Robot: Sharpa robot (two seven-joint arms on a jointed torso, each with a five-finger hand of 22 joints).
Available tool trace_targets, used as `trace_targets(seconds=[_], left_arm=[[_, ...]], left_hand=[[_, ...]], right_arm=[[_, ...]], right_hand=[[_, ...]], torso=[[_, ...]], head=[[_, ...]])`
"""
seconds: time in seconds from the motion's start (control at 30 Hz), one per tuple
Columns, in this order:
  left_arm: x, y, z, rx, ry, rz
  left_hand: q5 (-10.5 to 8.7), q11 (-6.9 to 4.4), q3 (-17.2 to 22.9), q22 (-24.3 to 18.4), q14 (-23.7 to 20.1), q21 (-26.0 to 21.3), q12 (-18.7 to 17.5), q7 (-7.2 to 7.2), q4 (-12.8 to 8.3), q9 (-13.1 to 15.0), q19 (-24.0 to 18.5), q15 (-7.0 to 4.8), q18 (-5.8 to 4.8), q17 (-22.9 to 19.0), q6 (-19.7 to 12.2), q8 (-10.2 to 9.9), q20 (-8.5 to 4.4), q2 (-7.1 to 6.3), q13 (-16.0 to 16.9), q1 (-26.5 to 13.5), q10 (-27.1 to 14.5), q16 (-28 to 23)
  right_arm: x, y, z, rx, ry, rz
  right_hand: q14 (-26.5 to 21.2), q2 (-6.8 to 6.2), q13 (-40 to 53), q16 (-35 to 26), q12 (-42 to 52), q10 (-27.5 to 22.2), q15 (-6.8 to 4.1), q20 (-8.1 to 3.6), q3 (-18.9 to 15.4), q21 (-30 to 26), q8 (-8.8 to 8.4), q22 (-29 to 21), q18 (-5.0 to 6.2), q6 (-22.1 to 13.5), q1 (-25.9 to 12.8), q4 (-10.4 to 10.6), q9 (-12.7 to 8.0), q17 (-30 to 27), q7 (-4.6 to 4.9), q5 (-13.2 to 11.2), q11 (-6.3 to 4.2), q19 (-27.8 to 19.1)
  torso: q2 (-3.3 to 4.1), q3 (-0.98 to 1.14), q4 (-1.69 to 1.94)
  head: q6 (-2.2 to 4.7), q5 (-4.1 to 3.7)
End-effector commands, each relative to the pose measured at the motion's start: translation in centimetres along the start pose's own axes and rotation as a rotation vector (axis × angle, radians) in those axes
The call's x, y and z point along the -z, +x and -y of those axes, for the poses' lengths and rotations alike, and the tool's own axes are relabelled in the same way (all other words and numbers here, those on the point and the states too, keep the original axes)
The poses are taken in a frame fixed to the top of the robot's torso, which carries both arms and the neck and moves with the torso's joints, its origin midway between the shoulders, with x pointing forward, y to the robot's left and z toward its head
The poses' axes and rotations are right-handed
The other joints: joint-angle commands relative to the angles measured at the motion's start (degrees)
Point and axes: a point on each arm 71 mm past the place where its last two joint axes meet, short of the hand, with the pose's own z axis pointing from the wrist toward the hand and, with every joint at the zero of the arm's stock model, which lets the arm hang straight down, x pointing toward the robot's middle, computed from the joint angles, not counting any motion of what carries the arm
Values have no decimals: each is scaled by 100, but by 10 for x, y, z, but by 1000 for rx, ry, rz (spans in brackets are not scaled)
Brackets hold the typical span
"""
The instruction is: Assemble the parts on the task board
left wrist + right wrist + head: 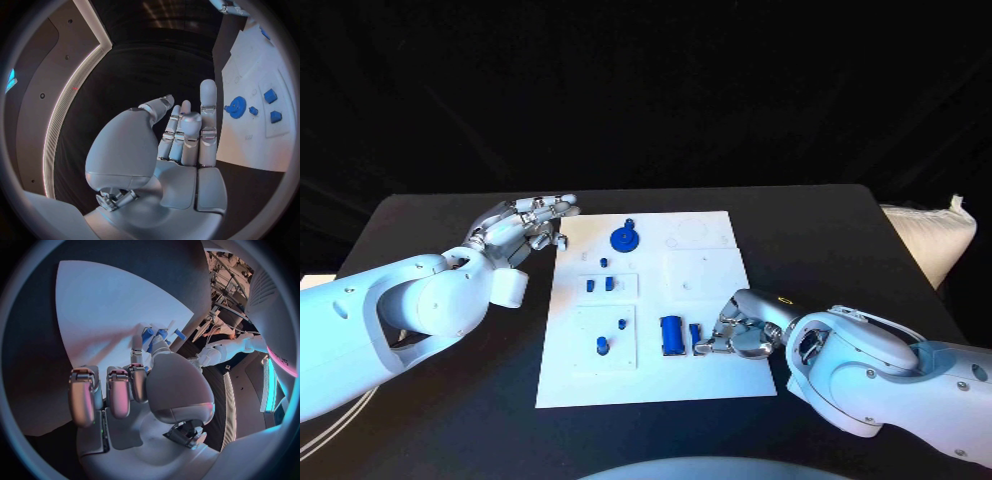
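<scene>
Flat white rectangular task board point(704, 385) lies mid-table on the black table point(430, 225), with small blue plastic parts spread over it: a round blue gear-like disc point(626, 239) near the far edge, two little blue pegs point(599, 285) in an oblong recess on the left half, two more small blue studs point(609, 334) in a lower recess, and a longer blue cylinder-shaped block point(672, 333) lying near the right hand. Right hand point(737, 334) is held above the board's right side, its fingers curled in near the blue block and a thin blue piece point(695, 334) next to it; the right wrist view shows fingertips point(139, 356) near blue pieces point(161, 334) in the view, possibly pinching one, but I cannot tell if it is actually gripped. Left hand point(519, 228) hovers just off the board's far-left corner, holding nothing; in the left wrist view its fingers point(208, 115) are straight and close together, thumb apart, seemingly parked out of the way so the right hand can work. Judgement: early-to-mid assembly, several parts not yet seated. Risk: the small piece may slip from the fingertips.
</scene>
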Motion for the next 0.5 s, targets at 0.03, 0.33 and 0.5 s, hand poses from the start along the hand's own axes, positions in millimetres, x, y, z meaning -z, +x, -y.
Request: trace_targets(seconds=[0.03,0.33,0.5], left_arm=[[0,3,0,4,6,-22],[-1,3,0,5,6,-23],[-1,3,0,4,6,-23]], left_hand=[[3,3,-3,-5,-35,-27,19,-3,-34,4,-31,-9,66,-6,-33,38,-1,-4,-8,6,-26,14],[3,3,-3,-5,-35,-27,19,-3,-34,4,-31,-9,66,-6,-33,38,-1,-4,-8,6,-26,14],[3,3,-3,-5,-35,-27,19,-3,-34,4,-31,-9,66,-6,-33,38,-1,-4,-8,6,-26,14]], right_arm=[[-1,2,-1,13,-12,-26],[-8,5,0,32,-3,-32],[-13,6,2,50,3,-33]], right_hand=[[598,-20,1124,23,-15,421,-33,-44,12,-14,28,1322,-21,-42,59,-35,7,1509,6,37,-31,505],[598,19,1123,23,-21,420,-33,-44,8,-14,32,1323,-21,-52,125,-64,13,1509,5,54,-32,505],[598,55,1126,23,-20,420,-36,-44,5,-16,38,1321,-20,-66,245,-131,20,1509,1,57,-36,504]], torso=[[3,-4,4],[4,-4,10],[3,0,3]], head=[[-1,-8],[-10,-6],[-17,5]])
